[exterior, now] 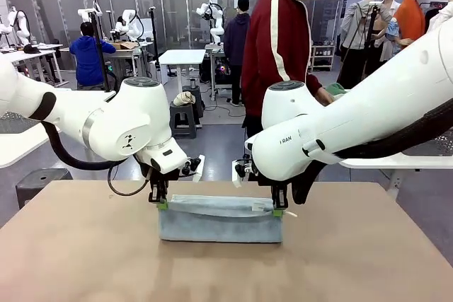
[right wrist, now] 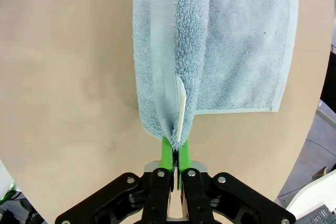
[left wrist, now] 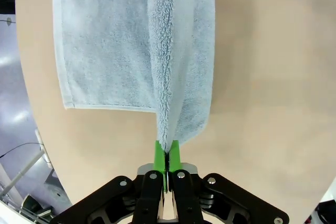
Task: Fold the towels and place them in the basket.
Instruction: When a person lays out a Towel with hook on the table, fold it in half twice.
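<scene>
I have the light blue-grey towel [exterior: 219, 223] at the centre of the front view, low over the tan table [exterior: 78, 245], its long axis running left to right across the frame. My left pincer [exterior: 162, 204] is pressed together on the towel's upper left corner and my right pincer [exterior: 279, 210] pinches the upper right, so the cloth spans straight between them, each arm at its own end. Its lower part looks to rest on the table. The wrist views show fluffy looped terry, a flat woven hem and a white label by the right pads. Laying the lifted edge over evenly is what I judge comes next.
</scene>
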Available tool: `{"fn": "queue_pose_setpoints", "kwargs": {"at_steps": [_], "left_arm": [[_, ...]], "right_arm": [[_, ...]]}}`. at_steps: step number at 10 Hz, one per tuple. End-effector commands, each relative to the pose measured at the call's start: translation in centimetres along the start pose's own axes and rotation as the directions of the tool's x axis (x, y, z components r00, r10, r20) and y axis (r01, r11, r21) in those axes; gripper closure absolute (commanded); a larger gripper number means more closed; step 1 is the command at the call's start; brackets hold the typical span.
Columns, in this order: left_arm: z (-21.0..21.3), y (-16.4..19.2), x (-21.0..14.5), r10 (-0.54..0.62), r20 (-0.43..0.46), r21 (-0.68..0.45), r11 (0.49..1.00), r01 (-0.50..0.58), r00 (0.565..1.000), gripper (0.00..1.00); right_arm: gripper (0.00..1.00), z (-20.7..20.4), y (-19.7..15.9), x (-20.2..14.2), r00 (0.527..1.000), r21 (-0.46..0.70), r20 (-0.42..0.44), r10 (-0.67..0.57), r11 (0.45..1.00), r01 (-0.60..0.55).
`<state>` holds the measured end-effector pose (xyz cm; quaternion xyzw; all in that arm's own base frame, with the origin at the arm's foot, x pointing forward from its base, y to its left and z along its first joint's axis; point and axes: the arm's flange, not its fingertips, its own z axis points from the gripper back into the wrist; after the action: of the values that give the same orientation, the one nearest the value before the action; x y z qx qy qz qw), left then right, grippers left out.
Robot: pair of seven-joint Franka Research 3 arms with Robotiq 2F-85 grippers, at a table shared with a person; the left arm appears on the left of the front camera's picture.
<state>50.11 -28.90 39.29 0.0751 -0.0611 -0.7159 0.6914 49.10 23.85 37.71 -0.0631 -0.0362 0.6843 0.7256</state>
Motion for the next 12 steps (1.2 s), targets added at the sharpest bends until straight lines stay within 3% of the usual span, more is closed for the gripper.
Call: {"fn": "queue_pose_setpoints", "kwargs": {"at_steps": [1,5,12], "left_arm": [[0.1,-0.1,-0.1,0.001,0.003,0.005,1.0,-0.001,1.0,0.97],[0.0,-0.1,0.2,-0.003,0.001,0.0,1.0,0.003,1.0,0.97],[-0.7,7.9,1.0,-0.053,-0.027,0.016,0.998,0.054,0.998,0.97]], "right_arm": [[0.95,0.1,0.0,0.1,1.0,-0.005,0.004,0.003,1.0,-0.003],[0.95,0.0,0.1,0.2,1.0,0.0,0.0,0.003,1.0,-0.003],[0.95,0.1,-7.7,1.0,1.0,-0.017,-0.013,0.003,1.0,-0.003]]}}
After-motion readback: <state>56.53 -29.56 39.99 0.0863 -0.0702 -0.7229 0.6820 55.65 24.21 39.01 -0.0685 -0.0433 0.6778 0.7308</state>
